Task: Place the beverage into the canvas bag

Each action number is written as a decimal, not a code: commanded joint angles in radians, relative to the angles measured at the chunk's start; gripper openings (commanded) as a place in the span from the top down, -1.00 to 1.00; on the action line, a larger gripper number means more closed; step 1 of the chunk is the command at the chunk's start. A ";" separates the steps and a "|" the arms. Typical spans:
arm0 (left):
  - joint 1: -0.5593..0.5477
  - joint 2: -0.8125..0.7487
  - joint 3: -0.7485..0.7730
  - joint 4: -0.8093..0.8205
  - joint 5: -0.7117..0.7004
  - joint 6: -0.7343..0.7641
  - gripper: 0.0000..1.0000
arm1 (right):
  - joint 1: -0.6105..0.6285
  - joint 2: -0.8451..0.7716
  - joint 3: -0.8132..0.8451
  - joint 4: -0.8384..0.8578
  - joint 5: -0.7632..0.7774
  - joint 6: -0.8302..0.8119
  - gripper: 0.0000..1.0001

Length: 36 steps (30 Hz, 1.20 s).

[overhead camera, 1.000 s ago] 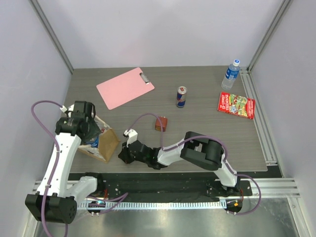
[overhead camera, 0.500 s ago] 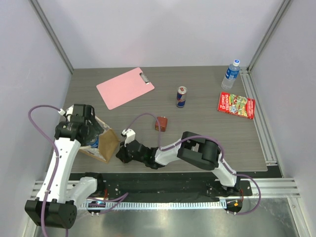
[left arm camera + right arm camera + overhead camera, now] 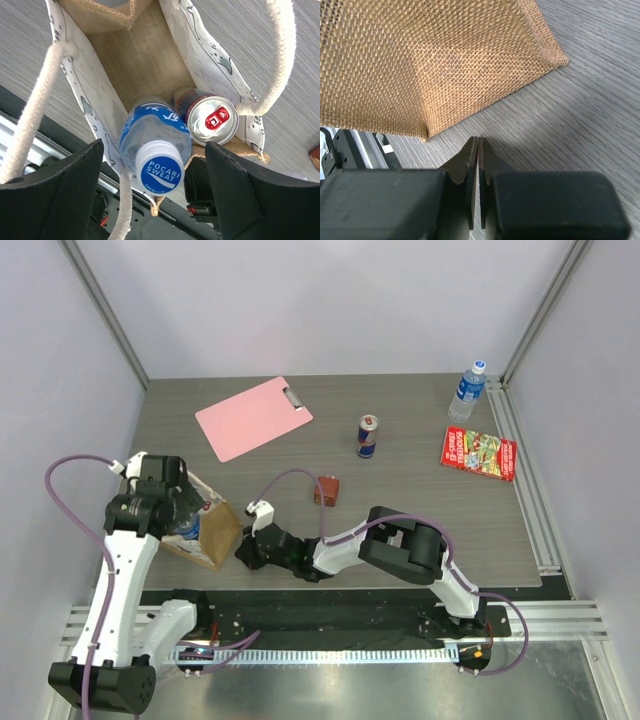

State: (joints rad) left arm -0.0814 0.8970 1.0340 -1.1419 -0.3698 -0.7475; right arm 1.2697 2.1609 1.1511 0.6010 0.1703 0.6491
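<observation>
Two drinks sit inside the canvas bag point(image 3: 145, 60): a blue-labelled bottle point(image 3: 159, 170) and a can point(image 3: 210, 120), touching side by side at one end. The blue-labelled bottle stands roughly upright, its long axis pointing up at the left pincer point(image 3: 154, 147), which hangs directly above with fingers spread wide and holding nothing. Any retreat probably has to go straight up, since the rope handles point(image 3: 280, 65) loop on both sides of the fingers. The right pincer point(image 3: 477, 150) is closed on nothing, low over the table point(image 3: 580, 90), just beside the bag's bottom corner. A second can point(image 3: 368, 436) and a water bottle point(image 3: 466, 391) stand well apart, nearer the right arm.
</observation>
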 commanded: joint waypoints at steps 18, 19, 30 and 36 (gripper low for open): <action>0.005 -0.006 0.087 0.014 -0.130 0.102 1.00 | 0.003 -0.015 0.018 0.019 0.037 -0.020 0.81; 0.005 -0.006 0.066 0.016 -0.129 0.100 1.00 | 0.002 -0.013 0.019 0.017 0.035 -0.022 0.81; 0.006 -0.010 -0.014 0.038 0.019 0.043 0.47 | 0.003 -0.012 0.022 0.005 0.034 -0.026 0.77; 0.005 -0.039 0.093 -0.005 -0.040 0.043 -0.68 | 0.003 -0.022 0.025 -0.015 0.028 -0.029 0.63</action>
State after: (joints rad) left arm -0.0799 0.8898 1.0286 -1.1290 -0.3885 -0.6941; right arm 1.2697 2.1605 1.1530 0.5995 0.1806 0.6388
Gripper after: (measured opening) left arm 0.769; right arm 0.162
